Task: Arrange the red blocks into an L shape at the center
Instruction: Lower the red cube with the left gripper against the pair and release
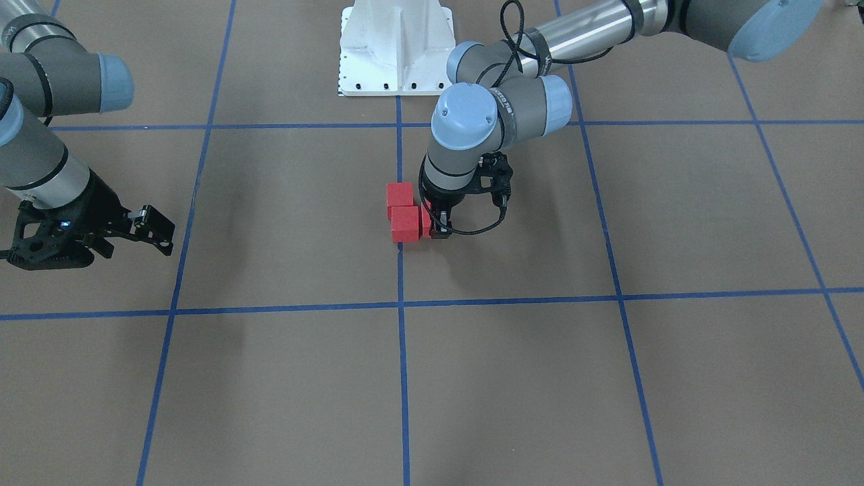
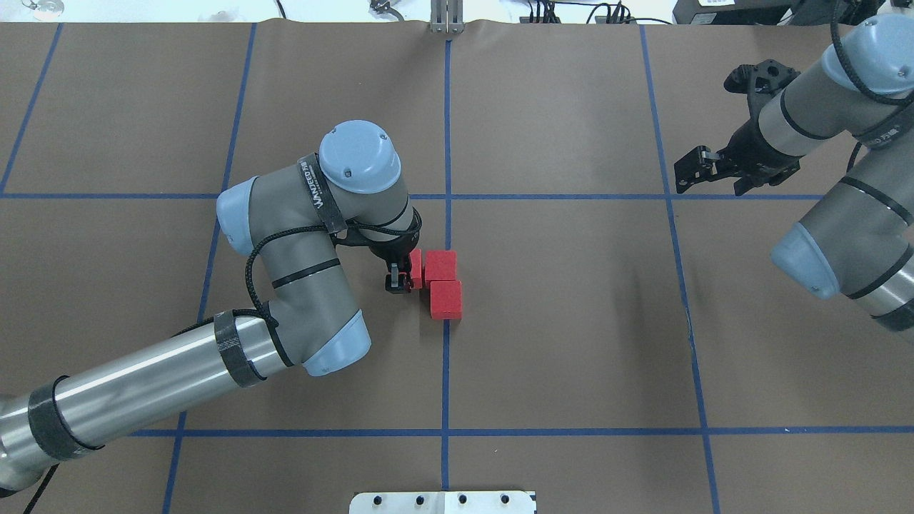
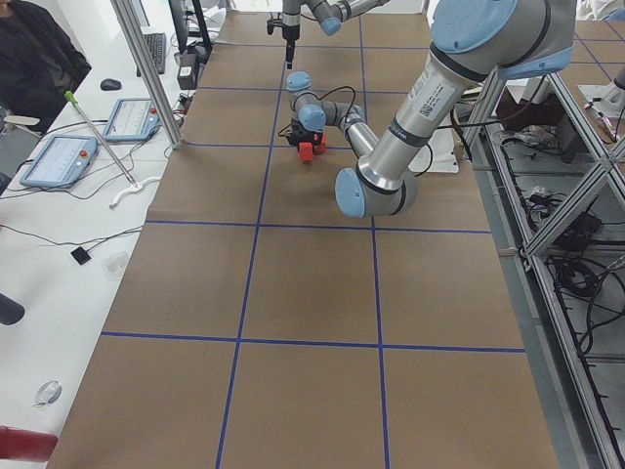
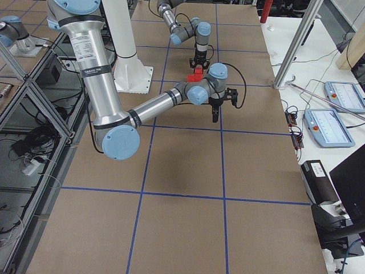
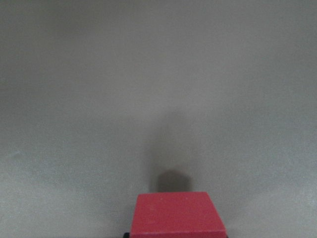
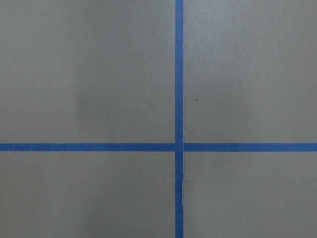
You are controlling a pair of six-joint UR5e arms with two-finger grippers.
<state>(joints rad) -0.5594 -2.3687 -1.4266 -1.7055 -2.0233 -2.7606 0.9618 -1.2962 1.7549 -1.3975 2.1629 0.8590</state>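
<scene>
Risk: left gripper point(image 2: 400, 277) is clamped on the third red cube point(image 2: 415, 263), which sits tight against the two placed red cubes point(image 2: 440, 266) just past it, by the centre tape line point(image 2: 445, 371). Sideways drift on release could shove them & break the L, or a finger could drag the cube up w/ it. Left arm: elbow folded, wrist vertical, gripper pointing straight down at the counter point(image 2: 571, 321). Right gripper point(image 2: 714, 178) hangs well apart, jaws look spread, holding nothing.

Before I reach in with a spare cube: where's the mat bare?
Bare: the square between the red blocks and the right end effector. Crowded: the center line, where the left end effector grips the third red block.
</scene>
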